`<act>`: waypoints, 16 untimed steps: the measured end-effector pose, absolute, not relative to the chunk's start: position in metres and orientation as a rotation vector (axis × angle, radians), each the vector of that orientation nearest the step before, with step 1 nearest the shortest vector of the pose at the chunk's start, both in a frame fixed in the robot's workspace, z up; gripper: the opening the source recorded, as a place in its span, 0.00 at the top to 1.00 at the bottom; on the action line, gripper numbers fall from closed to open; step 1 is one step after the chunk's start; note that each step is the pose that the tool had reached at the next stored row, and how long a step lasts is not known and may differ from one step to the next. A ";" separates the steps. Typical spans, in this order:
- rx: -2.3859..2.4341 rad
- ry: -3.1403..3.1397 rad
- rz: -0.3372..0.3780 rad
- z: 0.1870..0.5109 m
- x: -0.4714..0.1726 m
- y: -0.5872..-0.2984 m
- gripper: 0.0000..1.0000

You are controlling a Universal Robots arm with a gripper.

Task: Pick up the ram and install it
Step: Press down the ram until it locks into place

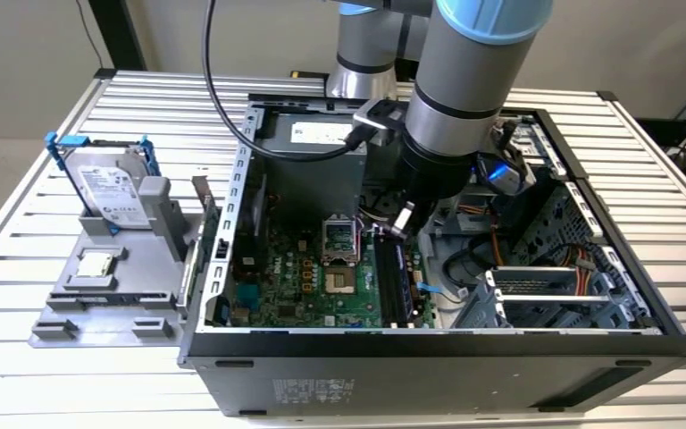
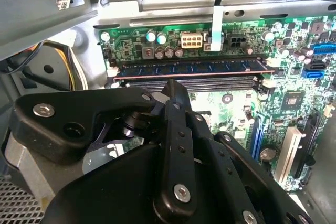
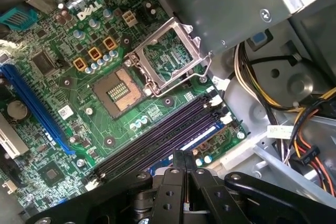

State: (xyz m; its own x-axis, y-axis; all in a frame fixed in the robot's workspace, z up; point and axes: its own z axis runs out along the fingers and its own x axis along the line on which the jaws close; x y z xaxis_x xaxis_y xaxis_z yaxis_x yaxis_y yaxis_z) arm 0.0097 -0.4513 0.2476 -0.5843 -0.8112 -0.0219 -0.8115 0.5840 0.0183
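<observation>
The ram point(image 2: 194, 68) is a long dark stick with blue-labelled chips, sitting along the outermost memory slot of the green motherboard point(image 1: 301, 290). In the exterior view the ram point(image 1: 392, 281) runs front to back, right of the processor socket. In the first wrist view the ram point(image 3: 202, 134) shows as a blue strip beside the empty dark slots point(image 3: 157, 132). My gripper point(image 1: 400, 225) reaches down into the open computer case. Its black fingers are pressed together, with the gripper's tip point(image 2: 176, 85) just above the ram's back half. In the first wrist view the gripper point(image 3: 181, 155) overlaps the ram. I cannot tell whether they touch.
The open processor socket point(image 3: 119, 90) lies beside the slots. Bundled cables point(image 3: 310, 150) and a drive cage point(image 1: 557, 286) crowd the exterior view's right. The case walls point(image 1: 439, 349) enclose the board. A silver hard drive in a blue frame point(image 1: 111, 192) stands on a grey fixture point(image 1: 93, 295) outside.
</observation>
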 end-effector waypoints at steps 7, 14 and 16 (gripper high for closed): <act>-1.452 2.773 0.041 0.248 0.010 -0.451 1.00; -1.475 2.762 0.041 0.248 0.010 -0.451 1.00; -1.482 2.758 0.041 0.248 0.010 -0.451 1.00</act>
